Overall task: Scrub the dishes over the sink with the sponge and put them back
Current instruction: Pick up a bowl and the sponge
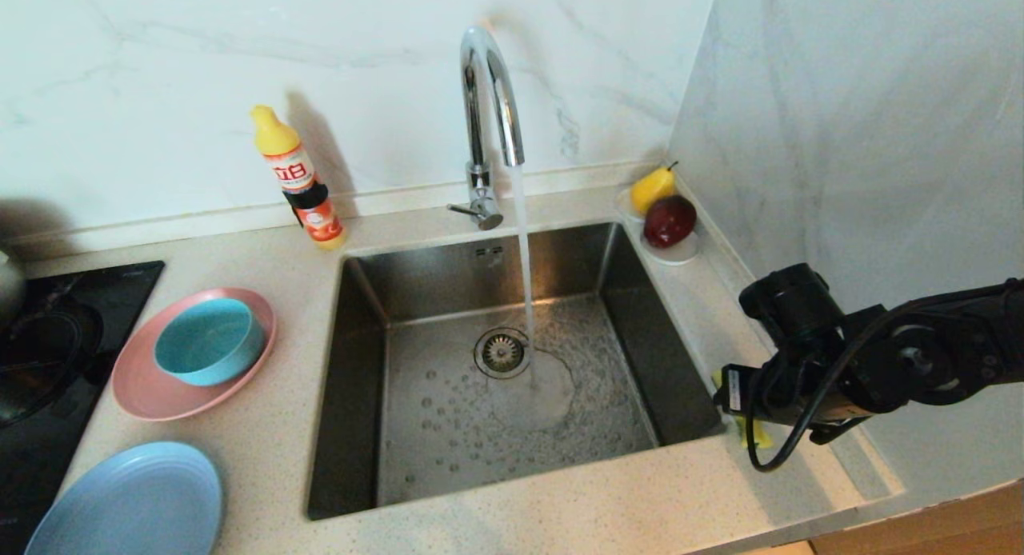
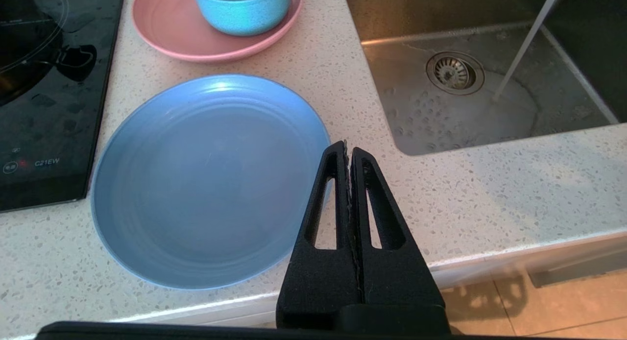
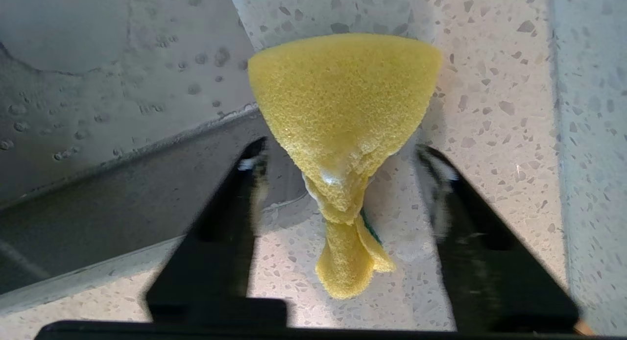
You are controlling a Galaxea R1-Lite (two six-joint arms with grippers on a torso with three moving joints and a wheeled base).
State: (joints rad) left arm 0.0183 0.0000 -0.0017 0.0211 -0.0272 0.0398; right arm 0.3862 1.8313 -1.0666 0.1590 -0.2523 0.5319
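The yellow sponge point(image 3: 343, 100) lies on the counter right of the sink point(image 1: 448, 427), its narrow waist still pinched in. My right gripper point(image 3: 341, 151) stands open around it, a gap showing on each side. In the head view only a bit of the sponge point(image 1: 754, 437) peeks out under my right gripper point(image 1: 732, 399). The teal bowl point(image 1: 208, 341) sits in the pink plate point(image 1: 140, 379) left of the sink, with the light-blue plate point(image 1: 128, 503) nearer the counter's front edge. My left gripper point(image 2: 348, 151) hangs shut and empty beside the light-blue plate point(image 2: 210, 178).
Water runs from the chrome tap point(image 1: 484, 83) into the basin by the drain point(image 1: 502, 352). A detergent bottle point(image 1: 300, 183) stands at the back wall. A pear point(image 1: 652, 189) and a red fruit point(image 1: 670, 221) sit on a white saucer point(image 1: 676, 255). A black hob point(image 1: 48, 355) is far left.
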